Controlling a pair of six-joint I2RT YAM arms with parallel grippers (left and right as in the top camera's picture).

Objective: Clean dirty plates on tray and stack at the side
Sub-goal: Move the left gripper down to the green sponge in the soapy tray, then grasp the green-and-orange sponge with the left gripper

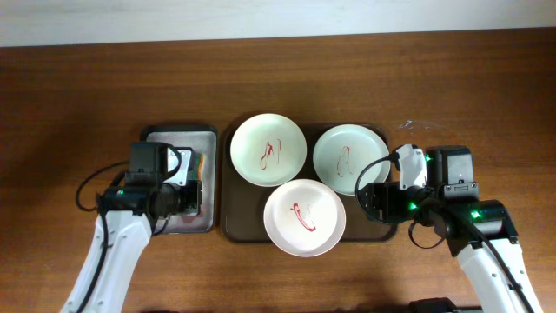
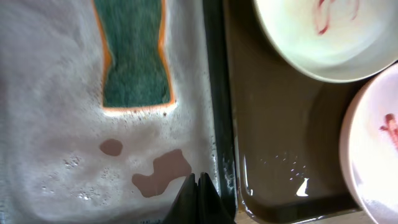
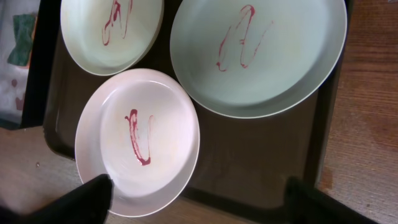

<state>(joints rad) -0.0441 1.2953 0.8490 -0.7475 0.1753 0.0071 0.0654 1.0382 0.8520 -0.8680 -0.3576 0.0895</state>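
Three dirty plates with red smears lie on a dark brown tray (image 1: 236, 228): a pale green one (image 1: 268, 149) at the back left, a pale green one (image 1: 349, 158) at the back right, a white one (image 1: 304, 217) at the front. My left gripper (image 2: 199, 190) is shut and empty over the stained small tray (image 1: 178, 135), near a green and orange sponge (image 2: 134, 53). My right gripper (image 3: 199, 193) is open wide above the tray's front right part, beside the white plate (image 3: 137, 140).
The small metal tray (image 2: 43, 124) has reddish-brown stains and water drops. The wooden table (image 1: 69, 96) surrounds both trays. Cables run along both arms.
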